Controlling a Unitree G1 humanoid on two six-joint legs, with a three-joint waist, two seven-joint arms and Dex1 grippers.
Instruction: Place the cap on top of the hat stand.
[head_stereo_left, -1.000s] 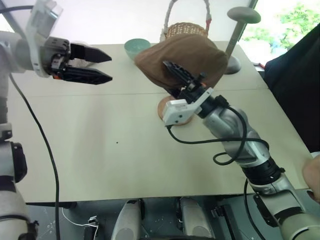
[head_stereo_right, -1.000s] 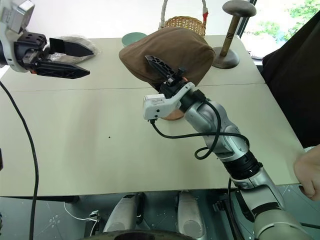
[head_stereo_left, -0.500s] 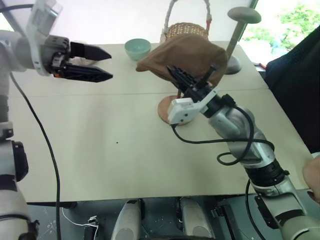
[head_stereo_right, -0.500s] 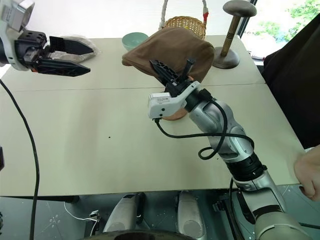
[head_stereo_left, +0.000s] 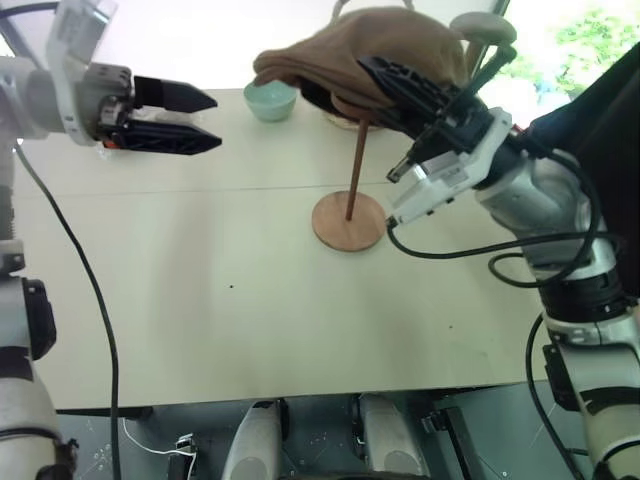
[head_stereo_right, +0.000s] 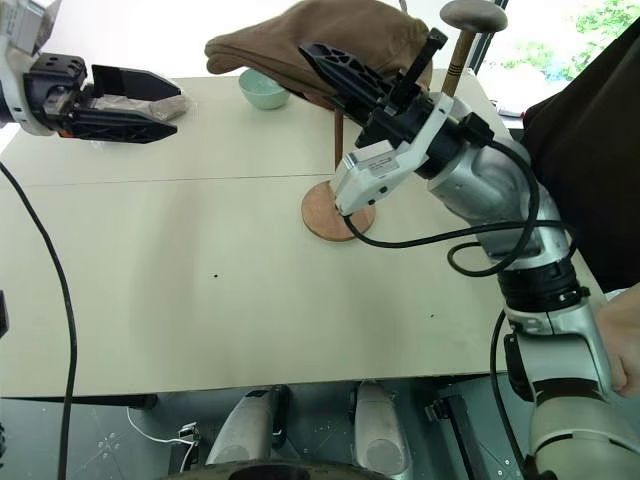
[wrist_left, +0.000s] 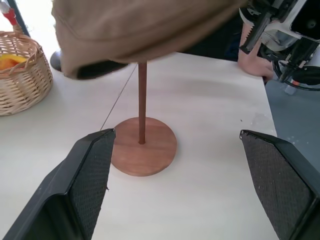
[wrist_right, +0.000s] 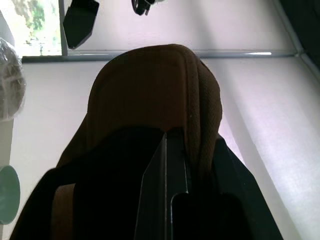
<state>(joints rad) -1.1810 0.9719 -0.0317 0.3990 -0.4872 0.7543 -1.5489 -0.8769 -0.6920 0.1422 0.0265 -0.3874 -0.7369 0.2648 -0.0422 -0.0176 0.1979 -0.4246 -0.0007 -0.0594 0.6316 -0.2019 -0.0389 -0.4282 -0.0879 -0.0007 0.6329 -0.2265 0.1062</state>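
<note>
Above the hat stand (head_stereo_left: 349, 190), the right gripper (head_stereo_right: 375, 75) pinches the cap (head_stereo_left: 360, 55) to drop it on top; the left gripper (head_stereo_left: 195, 125) waits open.

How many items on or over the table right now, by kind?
Cap: 1
Hat stands: 2, the wooden hat stand and a taller grey stand
Bowl: 1
Wicker basket: 1
Clear-bagged bundle: 1
Total: 6
</note>
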